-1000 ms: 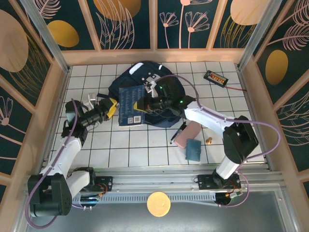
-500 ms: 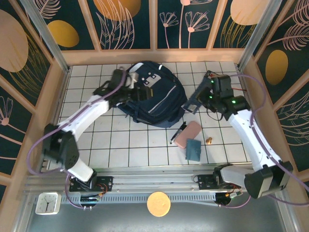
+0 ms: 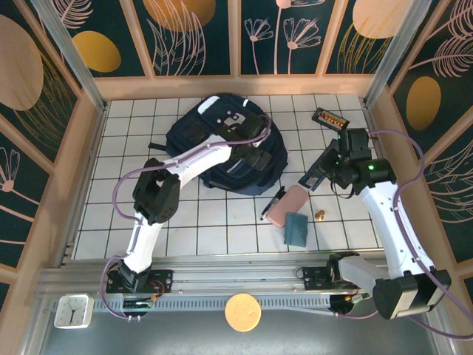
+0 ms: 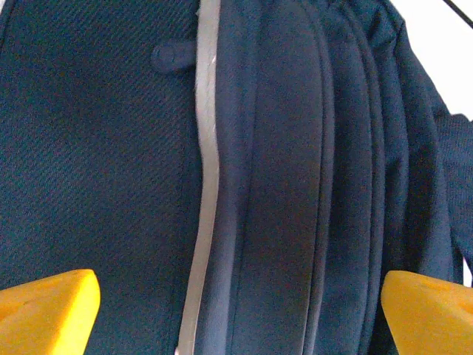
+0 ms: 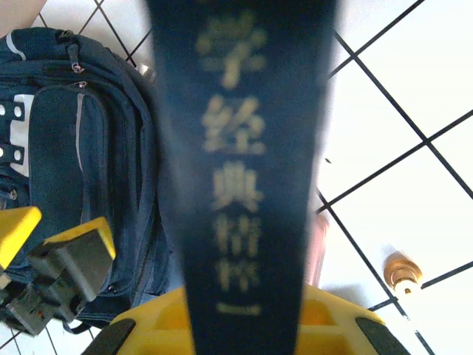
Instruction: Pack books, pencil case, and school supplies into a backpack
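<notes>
White-black arms (image 3: 199, 157), perhaps lilac cabling (image 3: 428, 207)

Backpack (image 3: 194, 134) mid-table, pencil case (image 3: 290, 203) right of it, pen (image 3: 272, 203) between them

Pale gold Chinese characters ran in a single column down the navy book (image 5: 244, 148), just right of the backpack (image 5: 81, 148) in the right wrist view. Through the blur, 学, 经 and 典 could fairly be read near the top. The two characters below them could be read as 精 and 粹, but a tiny line underneath stayed illegible. The small clock (image 3: 72, 313), well below and left of the backpack, had numerals too small to read.
</notes>
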`<state>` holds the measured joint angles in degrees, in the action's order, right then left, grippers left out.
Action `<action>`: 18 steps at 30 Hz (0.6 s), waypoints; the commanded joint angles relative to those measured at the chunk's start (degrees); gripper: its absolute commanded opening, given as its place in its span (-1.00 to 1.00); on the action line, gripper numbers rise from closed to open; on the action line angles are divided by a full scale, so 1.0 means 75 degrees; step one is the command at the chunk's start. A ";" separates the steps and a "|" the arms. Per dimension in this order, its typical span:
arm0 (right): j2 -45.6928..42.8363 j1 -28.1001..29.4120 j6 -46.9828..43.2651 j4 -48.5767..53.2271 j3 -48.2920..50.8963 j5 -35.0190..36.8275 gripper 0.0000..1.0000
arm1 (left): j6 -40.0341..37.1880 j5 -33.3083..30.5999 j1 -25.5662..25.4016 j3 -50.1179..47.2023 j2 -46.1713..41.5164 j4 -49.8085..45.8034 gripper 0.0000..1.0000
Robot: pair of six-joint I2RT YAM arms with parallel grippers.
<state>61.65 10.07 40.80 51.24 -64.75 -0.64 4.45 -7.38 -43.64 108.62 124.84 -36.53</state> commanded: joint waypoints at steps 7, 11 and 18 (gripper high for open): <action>-0.0093 -0.0153 -0.0185 -0.0184 -0.0039 -0.0359 -1.00 | -0.0114 -0.0601 -0.0088 0.1533 0.1254 -0.0942 0.76; -0.0097 -0.0193 -0.0178 -0.0220 -0.0043 -0.0434 -1.00 | 0.0018 -0.0498 -0.0085 0.1604 0.1533 -0.0985 0.65; -0.0041 -0.0188 -0.0184 -0.0340 -0.0016 -0.0719 -1.00 | 0.0243 -0.0747 -0.0079 0.2220 0.2316 -0.1367 -0.05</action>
<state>61.65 9.04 40.34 51.18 -64.75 -4.75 5.54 -11.42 -44.40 123.28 139.15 -43.64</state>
